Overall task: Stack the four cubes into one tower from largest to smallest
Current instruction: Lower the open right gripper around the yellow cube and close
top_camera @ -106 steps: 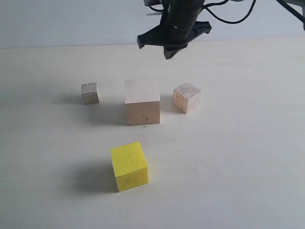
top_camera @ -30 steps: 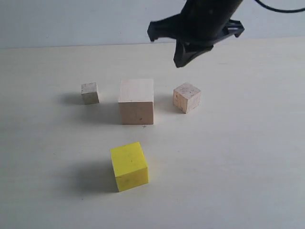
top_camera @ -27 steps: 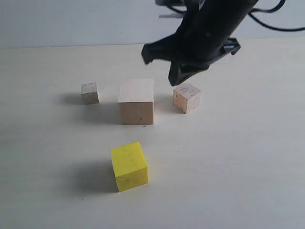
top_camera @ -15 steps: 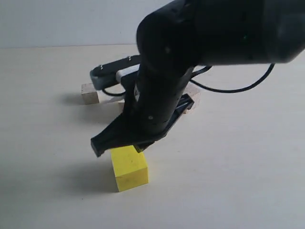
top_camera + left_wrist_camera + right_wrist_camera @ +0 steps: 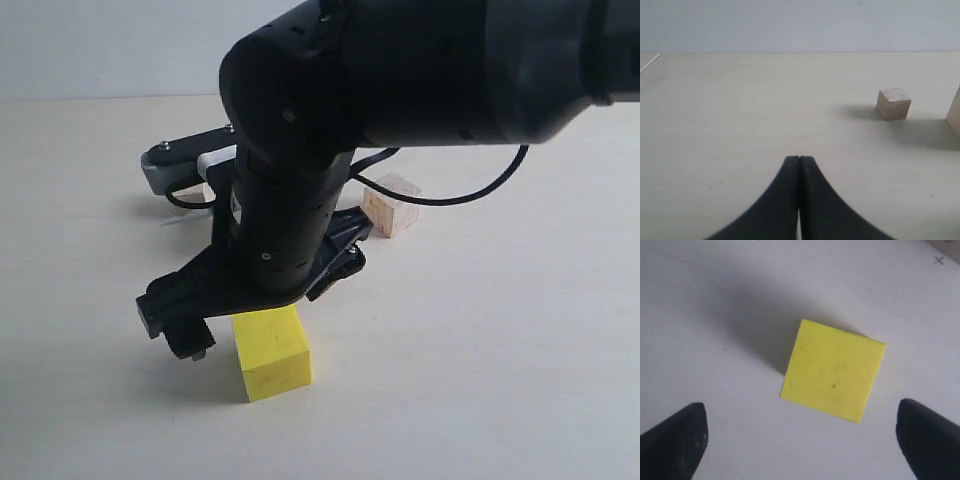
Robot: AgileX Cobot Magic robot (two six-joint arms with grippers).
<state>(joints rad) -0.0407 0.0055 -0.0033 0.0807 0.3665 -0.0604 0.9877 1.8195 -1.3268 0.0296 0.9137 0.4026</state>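
The bright yellow cube sits alone on the table near the front. My right gripper hangs open just above it, one finger on each side, touching nothing. The medium pale wood cube stands behind the arm on the right. In the exterior view the arm hides the large and tiny cubes. The left wrist view shows the tiny pale cube and an edge of the large cube. My left gripper is shut and empty, well short of the tiny cube.
The pale table meets a grey wall at the back. A small cross mark is drawn on the table beyond the yellow cube. The bulky black right arm fills the middle of the exterior view.
The right arm has swung from behind the cubes forward, its open gripper now over the yellow cube. Earlier, the large cube shifted slightly to the left.
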